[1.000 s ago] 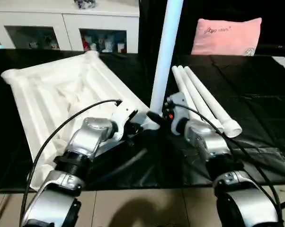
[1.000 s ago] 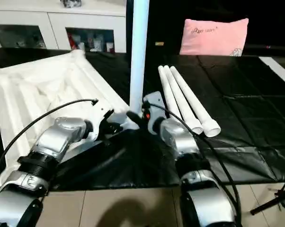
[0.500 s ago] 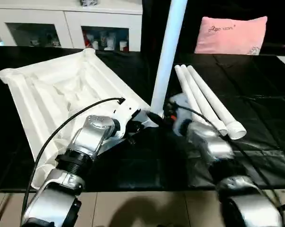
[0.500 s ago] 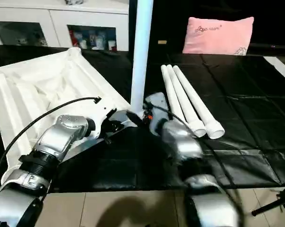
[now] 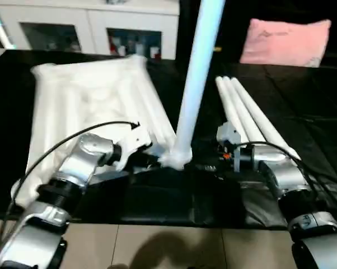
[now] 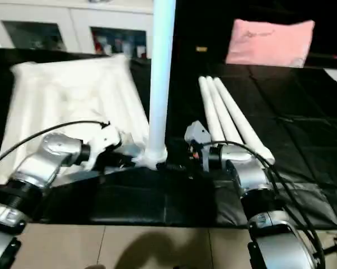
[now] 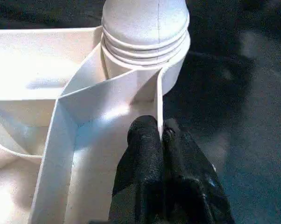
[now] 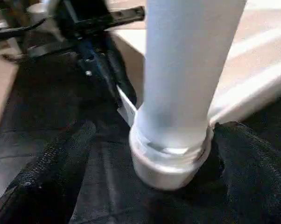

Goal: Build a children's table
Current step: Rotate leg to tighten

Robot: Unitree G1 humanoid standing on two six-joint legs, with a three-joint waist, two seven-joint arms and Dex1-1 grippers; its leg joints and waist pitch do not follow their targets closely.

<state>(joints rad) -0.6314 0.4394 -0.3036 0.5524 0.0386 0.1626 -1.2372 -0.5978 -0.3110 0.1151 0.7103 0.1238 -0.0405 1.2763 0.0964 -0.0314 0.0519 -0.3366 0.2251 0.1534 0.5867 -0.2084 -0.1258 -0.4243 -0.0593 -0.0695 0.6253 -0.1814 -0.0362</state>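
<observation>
One upturned tabletop (image 5: 90,101), one leg (image 5: 193,84) standing socketed, three legs (image 5: 252,120) lying, left tool (image 7: 160,135) pinching tabletop rim, right tool (image 8: 145,154) spread wide

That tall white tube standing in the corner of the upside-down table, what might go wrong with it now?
The upright white plastic tube leg stands in the corner socket with the right pincer open around its base, not gripping, so it may lean or topple if not fully seated. The left pincer, shut on a thin rib of the white ribbed tabletop, might slip.

Pink pillow (image 5: 285,42), white cabinet (image 5: 90,25)
</observation>
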